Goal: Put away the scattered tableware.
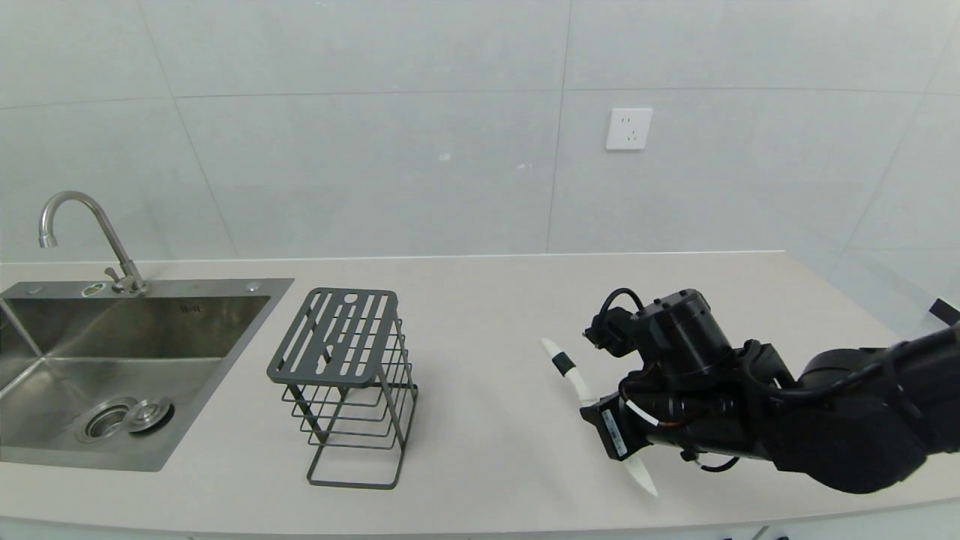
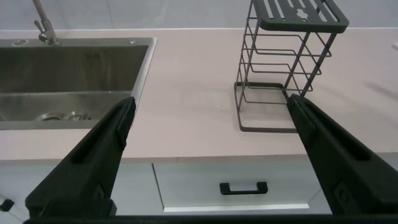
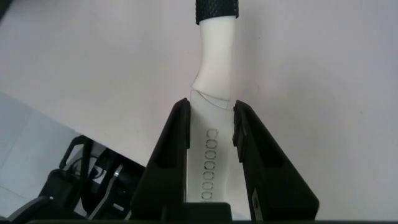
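Note:
A white knife [image 1: 577, 384] with a black band on its handle is held slanted above the right half of the counter. My right gripper [image 1: 611, 420] holds it near its middle. In the right wrist view the two fingers [image 3: 177, 143] press against both sides of the knife [image 3: 216, 68], so my right gripper [image 3: 210, 115] is shut on it. A dark wire utensil rack [image 1: 341, 375] stands left of the knife, near the counter's middle, and appears again as the rack [image 2: 292, 62] in the left wrist view. My left gripper [image 2: 211, 106] hangs open in front of the counter edge, holding nothing.
A steel sink [image 1: 225, 285] with a faucet [image 1: 75, 217] takes up the counter's left end. Bare counter lies between the rack and the knife. A drawer with a black handle [image 2: 244, 188] sits below the counter edge. A wall socket [image 1: 628, 128] is on the tiled wall.

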Controlling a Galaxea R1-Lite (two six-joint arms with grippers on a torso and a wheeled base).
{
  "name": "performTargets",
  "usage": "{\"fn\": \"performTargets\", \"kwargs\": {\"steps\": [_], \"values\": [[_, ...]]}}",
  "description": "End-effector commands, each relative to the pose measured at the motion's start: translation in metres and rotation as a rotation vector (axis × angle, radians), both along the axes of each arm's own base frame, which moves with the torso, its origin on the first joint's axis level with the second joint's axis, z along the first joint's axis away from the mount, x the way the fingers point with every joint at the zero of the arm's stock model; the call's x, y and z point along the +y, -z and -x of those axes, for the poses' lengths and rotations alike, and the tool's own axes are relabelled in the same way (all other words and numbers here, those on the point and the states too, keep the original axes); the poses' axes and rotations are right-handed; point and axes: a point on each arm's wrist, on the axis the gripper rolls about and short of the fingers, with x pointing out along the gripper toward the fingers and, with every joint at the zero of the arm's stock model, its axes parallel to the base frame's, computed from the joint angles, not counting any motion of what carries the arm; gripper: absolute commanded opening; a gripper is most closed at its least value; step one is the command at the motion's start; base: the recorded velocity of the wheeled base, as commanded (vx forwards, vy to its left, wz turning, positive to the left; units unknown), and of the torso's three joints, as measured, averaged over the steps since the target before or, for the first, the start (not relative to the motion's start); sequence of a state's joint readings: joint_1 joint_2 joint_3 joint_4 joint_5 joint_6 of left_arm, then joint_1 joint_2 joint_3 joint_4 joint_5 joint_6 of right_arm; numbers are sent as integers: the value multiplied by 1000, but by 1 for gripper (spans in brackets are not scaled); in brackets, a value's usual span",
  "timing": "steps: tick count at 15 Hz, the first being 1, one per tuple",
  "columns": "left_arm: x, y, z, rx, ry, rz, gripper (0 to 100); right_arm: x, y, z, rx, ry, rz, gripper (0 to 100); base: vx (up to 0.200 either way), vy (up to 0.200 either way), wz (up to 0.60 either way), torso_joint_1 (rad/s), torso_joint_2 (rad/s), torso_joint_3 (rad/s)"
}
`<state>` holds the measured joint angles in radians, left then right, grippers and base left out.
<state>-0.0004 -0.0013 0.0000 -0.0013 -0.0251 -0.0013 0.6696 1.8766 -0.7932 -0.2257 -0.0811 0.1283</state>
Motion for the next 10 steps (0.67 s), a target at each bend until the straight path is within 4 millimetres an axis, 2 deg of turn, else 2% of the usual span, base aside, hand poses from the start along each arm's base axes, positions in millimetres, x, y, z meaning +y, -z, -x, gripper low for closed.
{"fn": "performTargets", "kwargs": {"steps": [1,3,6,10], "values": [[0,0,0,1,-1,2,100,-4,-23,5,-54,-24,-73,0,0,0,0,0,0,0],[0,0,0,-1,7,20,100,-3,-33,3,-97,-65,-144,0,0,0,0,0,0,0],[-1,0,0,-1,27,22,100,-8,-36,-2,-127,-147,-138,0,0,0,0,0,0,0],[-1,-2,0,-14,48,3,100,-14,-51,2,-180,-199,-171,0,0,0,0,0,0,0]]}}
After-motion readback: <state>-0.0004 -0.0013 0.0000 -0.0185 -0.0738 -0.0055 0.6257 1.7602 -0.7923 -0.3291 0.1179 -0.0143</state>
